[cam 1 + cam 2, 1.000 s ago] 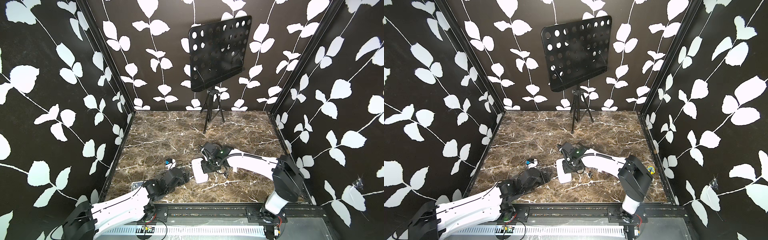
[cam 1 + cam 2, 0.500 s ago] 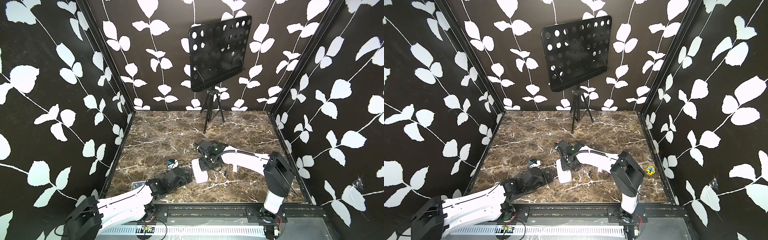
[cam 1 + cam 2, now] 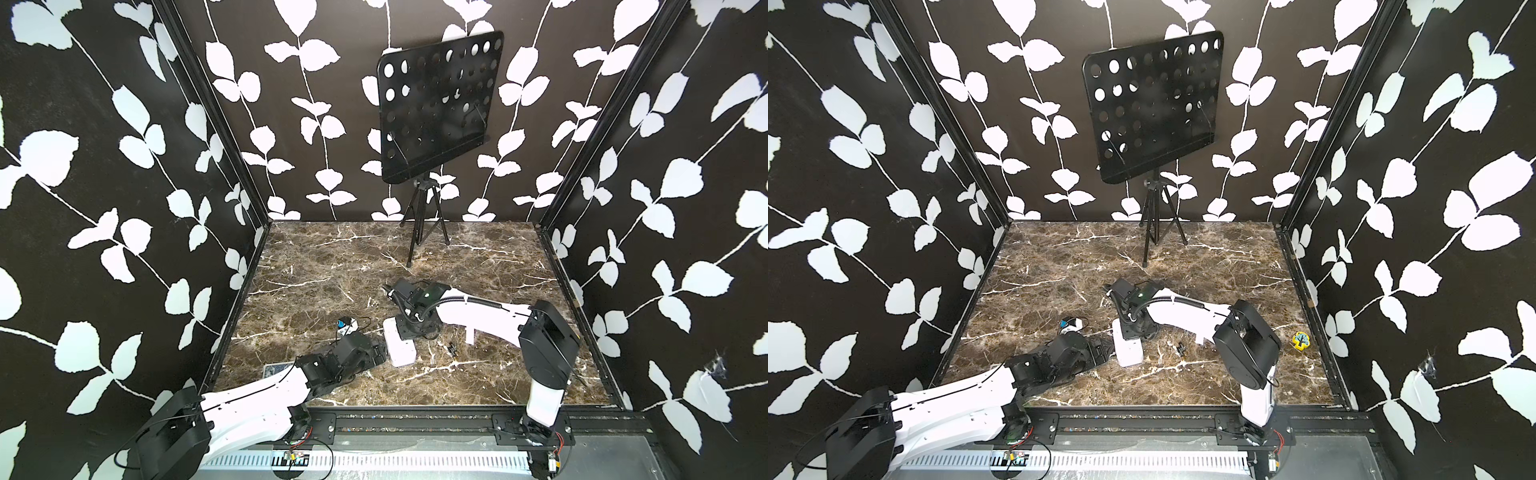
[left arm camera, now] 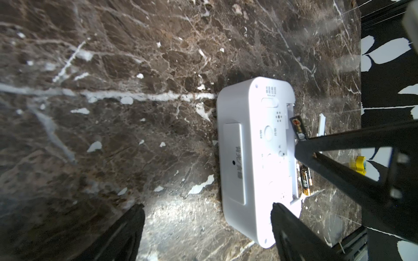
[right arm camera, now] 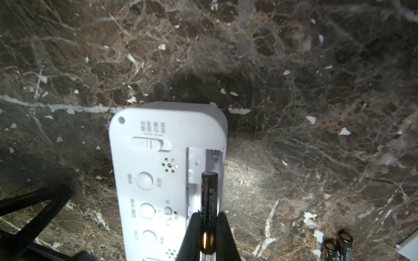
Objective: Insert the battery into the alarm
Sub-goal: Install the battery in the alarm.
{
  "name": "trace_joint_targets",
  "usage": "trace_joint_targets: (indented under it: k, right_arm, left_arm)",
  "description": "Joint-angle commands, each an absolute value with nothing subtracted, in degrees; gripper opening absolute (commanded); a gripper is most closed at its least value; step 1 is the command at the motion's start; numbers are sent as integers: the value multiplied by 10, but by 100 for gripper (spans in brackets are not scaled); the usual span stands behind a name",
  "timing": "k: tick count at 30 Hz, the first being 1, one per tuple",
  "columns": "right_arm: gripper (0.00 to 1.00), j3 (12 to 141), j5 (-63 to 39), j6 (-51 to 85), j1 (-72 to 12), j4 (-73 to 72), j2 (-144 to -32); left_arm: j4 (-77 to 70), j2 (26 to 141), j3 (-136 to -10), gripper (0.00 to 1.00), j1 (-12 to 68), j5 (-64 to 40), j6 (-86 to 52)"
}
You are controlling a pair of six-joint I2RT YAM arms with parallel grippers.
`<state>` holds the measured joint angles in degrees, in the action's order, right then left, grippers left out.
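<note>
The white alarm (image 3: 401,351) (image 3: 1128,352) lies face down on the marble floor, its button side up. Its battery compartment (image 5: 203,162) stands open along one edge. My right gripper (image 5: 209,217) is shut on a black battery (image 5: 209,196), which is held lengthwise over that compartment. In both top views the right gripper (image 3: 409,328) (image 3: 1133,328) hangs over the alarm's far end. My left gripper (image 4: 208,208) (image 3: 380,353) is open beside the alarm (image 4: 255,158). One of its fingers (image 4: 285,221) overlaps the alarm's near corner, and nothing is held.
Two loose batteries (image 5: 337,246) (image 4: 305,178) lie on the floor beside the alarm, near a white cover piece (image 3: 469,334). A black music stand (image 3: 436,108) rises at the back. A small blue-patterned box (image 3: 276,369) and a yellow item (image 3: 1301,340) sit near the side walls.
My left gripper has moved closer to the alarm. The right arm's elbow has swung toward the middle, while its gripper stays over the alarm with the battery.
</note>
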<state>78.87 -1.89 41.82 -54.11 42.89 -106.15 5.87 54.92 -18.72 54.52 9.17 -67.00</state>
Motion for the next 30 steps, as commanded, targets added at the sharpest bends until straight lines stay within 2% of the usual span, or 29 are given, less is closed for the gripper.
trace_joint_targets:
  k: [1,12,24,30]
  right_arm:
    - [1,784,-10,427,-543,452,-1056]
    - [4,788,-24,425,-543,452,-1075]
    - [24,794,-24,421,-543,464,-1079]
    - [26,794,-23,422,-544,462,-1069]
  left_arm:
    - [60,554,-202,89,541,85,-660]
    - [56,574,-211,90,539,80,-657]
    - [56,582,-218,89,538,76,-656]
    - [60,582,-221,89,536,75,-654]
